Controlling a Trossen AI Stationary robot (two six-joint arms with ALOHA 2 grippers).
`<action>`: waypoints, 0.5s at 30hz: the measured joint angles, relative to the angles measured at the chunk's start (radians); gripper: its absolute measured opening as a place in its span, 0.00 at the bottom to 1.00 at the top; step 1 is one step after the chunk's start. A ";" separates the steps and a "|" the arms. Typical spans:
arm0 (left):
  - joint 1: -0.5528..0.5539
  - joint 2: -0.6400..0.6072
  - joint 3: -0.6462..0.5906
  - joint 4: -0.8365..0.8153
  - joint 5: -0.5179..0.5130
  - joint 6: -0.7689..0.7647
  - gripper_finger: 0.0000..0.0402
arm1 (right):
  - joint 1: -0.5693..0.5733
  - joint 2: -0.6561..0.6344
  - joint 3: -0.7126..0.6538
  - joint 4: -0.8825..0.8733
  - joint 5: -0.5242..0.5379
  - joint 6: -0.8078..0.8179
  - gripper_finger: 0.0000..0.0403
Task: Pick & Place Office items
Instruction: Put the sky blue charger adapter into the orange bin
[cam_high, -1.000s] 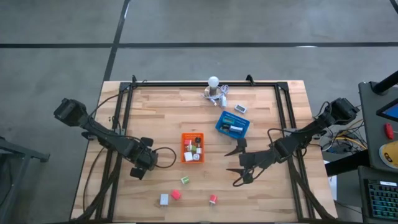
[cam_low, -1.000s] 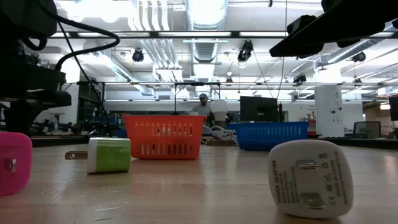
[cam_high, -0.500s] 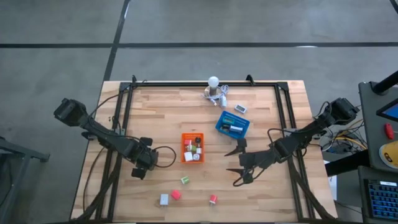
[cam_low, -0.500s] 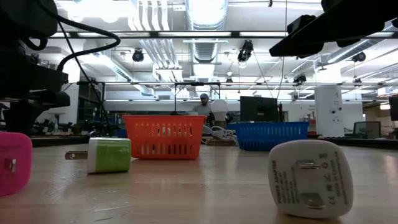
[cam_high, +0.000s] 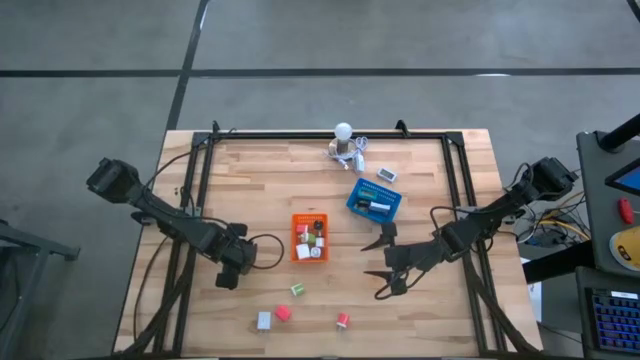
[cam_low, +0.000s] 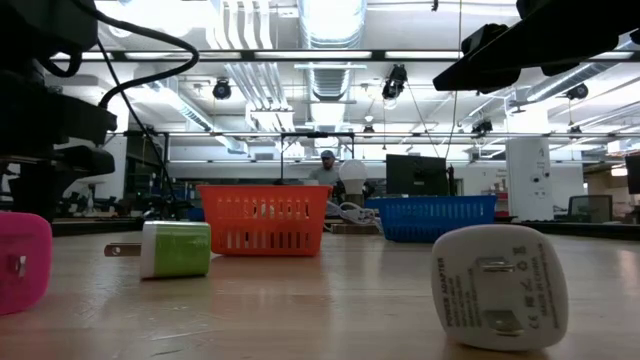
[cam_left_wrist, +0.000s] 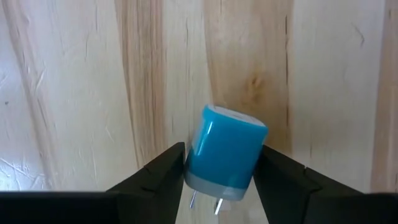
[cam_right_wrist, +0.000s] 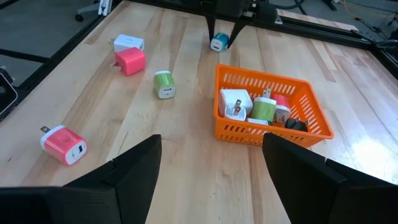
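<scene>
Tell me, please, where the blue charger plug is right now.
The blue charger plug sits between the fingers of the left claw, over bare wood on the table's left side, just left of the orange tray.

The pale butcher-block wooden table (cam_high: 260, 190) stands on a grey concrete floor (cam_high: 400, 35) crossed by dark seams. Across the room, long fluorescent ceiling lights (cam_low: 330, 55) glare above silver ductwork (cam_low: 325, 85), and a black computer monitor (cam_low: 415, 175) sits beside a white pillar (cam_low: 530, 178).
</scene>
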 joint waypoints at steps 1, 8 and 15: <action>0.000 0.000 0.000 0.001 0.000 0.000 0.47 | 0.000 0.000 0.000 0.000 0.000 0.000 0.68; 0.000 0.000 0.000 0.002 0.000 0.000 0.43 | 0.000 0.000 0.000 0.000 0.000 0.000 0.68; -0.001 0.000 0.000 0.002 -0.022 -0.042 0.33 | 0.000 0.000 0.000 0.000 0.000 0.000 0.68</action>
